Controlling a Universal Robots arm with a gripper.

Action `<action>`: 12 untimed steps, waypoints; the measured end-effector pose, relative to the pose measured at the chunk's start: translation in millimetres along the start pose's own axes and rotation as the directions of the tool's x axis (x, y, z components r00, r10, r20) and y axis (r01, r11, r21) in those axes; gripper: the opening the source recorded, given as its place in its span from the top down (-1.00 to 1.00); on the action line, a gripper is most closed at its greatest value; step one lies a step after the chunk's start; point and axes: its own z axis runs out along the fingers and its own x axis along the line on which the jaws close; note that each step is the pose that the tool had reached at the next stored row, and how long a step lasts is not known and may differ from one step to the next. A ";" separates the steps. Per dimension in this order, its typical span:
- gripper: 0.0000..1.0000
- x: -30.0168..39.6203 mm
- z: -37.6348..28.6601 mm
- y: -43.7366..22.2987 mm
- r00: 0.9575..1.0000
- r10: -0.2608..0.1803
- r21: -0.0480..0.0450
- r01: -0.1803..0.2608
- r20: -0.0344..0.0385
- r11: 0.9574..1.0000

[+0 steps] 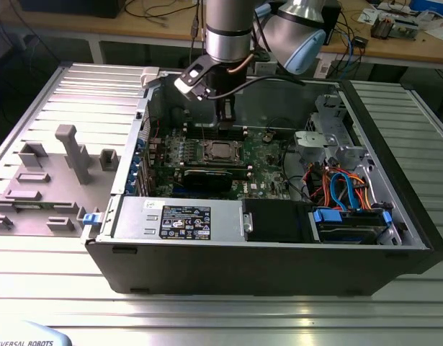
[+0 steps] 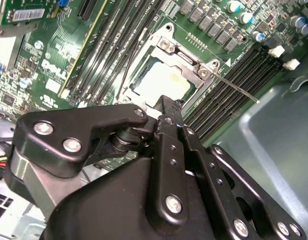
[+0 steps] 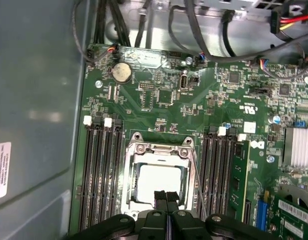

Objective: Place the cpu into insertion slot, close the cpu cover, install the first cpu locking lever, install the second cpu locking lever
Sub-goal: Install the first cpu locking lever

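Pincer (image 3: 165,197) clenched empty, fingertips at the edge of the cpu (image 3: 161,179), cpu lying in the insertion slot (image 3: 135,172) beneath the flat cpu cover (image 3: 159,149), at six o'clock from the pincer in the exterior view

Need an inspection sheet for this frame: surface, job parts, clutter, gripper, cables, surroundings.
Surface: ribbed metal table carrying an open computer case.
Job's things: cpu lies under the flat cpu cover, its pale top showing through the window; a thin lever rod sticks out past the socket corner.
Clutter: grey fixture blocks on the exterior view's left.
Gripper: gripper shut, tips over the cpu's edge.
Cables: orange and blue cables inside the case.
Surroundings: wooden benches behind.
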 end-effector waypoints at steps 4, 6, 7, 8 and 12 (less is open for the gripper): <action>0.79 0.0 0.0 0.0 0.998 -0.068 -0.003 0.068 -0.002 0.998; 0.79 0.0 0.0 0.0 0.995 -0.103 -0.005 0.103 -0.002 0.995; 0.79 0.0 0.0 0.0 0.993 -0.120 -0.006 0.120 -0.003 0.993; 0.79 0.0 0.0 0.0 0.992 -0.124 -0.006 0.124 -0.003 0.992; 0.79 0.0 0.0 0.0 0.992 -0.124 -0.006 0.124 -0.003 0.992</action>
